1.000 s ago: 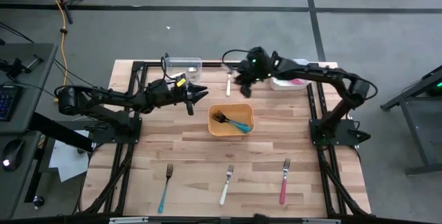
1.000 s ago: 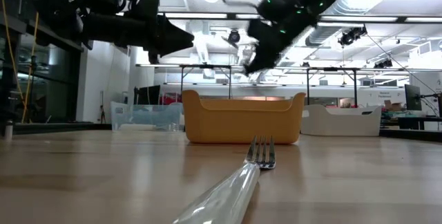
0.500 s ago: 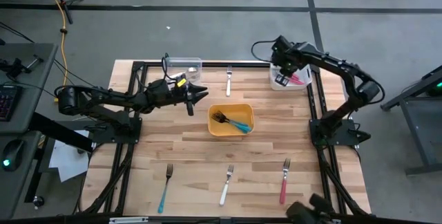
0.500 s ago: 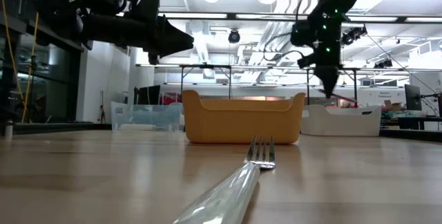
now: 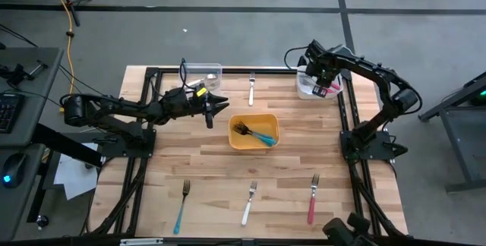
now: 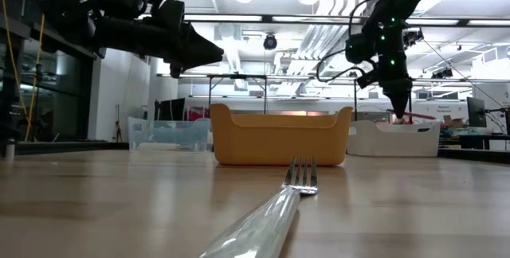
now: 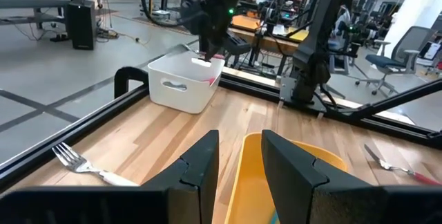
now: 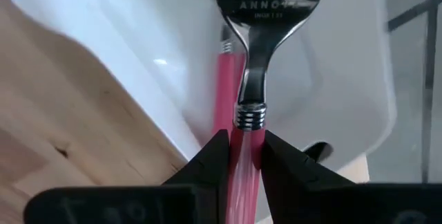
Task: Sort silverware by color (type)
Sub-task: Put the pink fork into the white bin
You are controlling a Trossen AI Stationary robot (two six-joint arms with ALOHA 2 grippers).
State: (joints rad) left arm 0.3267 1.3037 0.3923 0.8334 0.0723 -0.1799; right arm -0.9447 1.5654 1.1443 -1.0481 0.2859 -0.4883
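Pink-handled utensil held over the white bin

Table [image 5: 213, 162] of pale wood planks fills the high view, with both arms reaching in from its sides. Near its middle sits a yellow tray [image 5: 254, 132] holding teal-handled forks [image 5: 263, 137]. At the far edge stand a clear bin [image 5: 202, 70] and a white bin [image 5: 310, 88], with a white-handled fork [image 5: 251, 88] lying between them. Along the near edge lie three forks well apart: teal-handled [image 5: 182, 205], white-handled [image 5: 249, 203] and pink-handled [image 5: 312, 198].

The right wrist view shows the grip: the right gripper [image 8: 239, 156] pinches a pink handle with a silver metal end [image 8: 252, 79] between narrow fingers, directly over the white bin, where another pink handle [image 8: 226, 89] lies. The low view shows this gripper hanging just above the bin's rim.

The left gripper [image 5: 220, 103] hovers between the clear bin and the yellow tray; its wrist view shows the fingers [image 7: 200, 162] partly apart, holding nothing.
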